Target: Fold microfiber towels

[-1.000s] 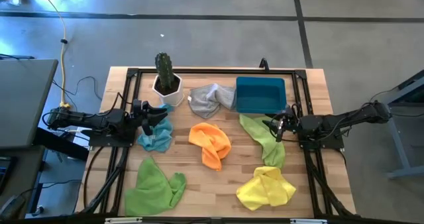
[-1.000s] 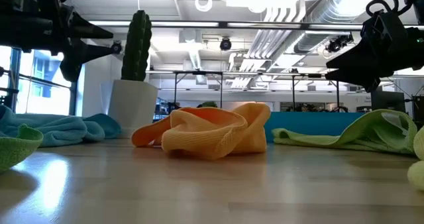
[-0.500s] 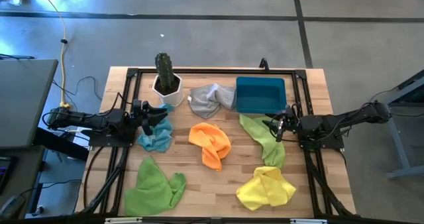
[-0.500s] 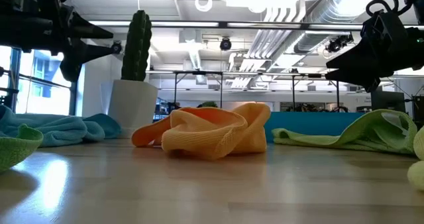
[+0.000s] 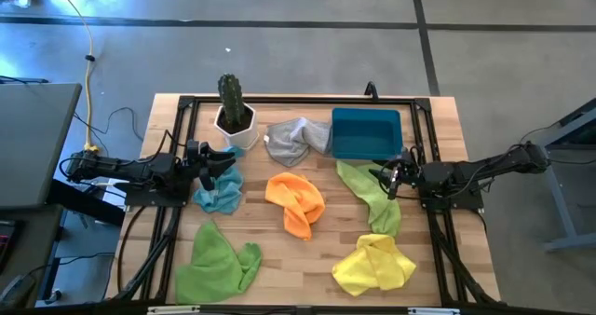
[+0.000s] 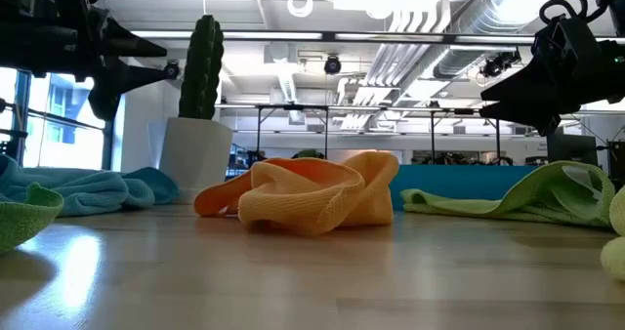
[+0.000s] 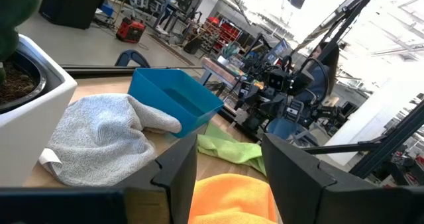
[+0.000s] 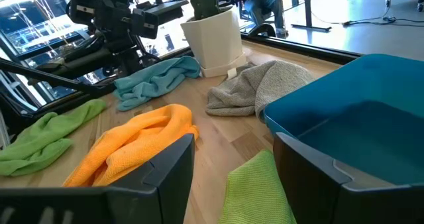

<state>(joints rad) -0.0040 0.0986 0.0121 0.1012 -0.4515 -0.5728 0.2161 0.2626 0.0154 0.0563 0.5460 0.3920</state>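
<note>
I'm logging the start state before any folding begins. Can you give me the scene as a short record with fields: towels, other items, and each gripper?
towels: six, all crumpled, none folded
towel positions: grey towel against the blue bin; light blue towel under the left gripper; orange towel mid-table; lime green towel under the right gripper; second lime green towel and yellow towel near the front edge
other items: potted cactus at the back
left gripper: open, empty, above the table
right gripper: open, empty, above the table

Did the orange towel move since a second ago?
No. The orange towel lies crumpled in the same spot, just below the grey towel in the high view.
</note>
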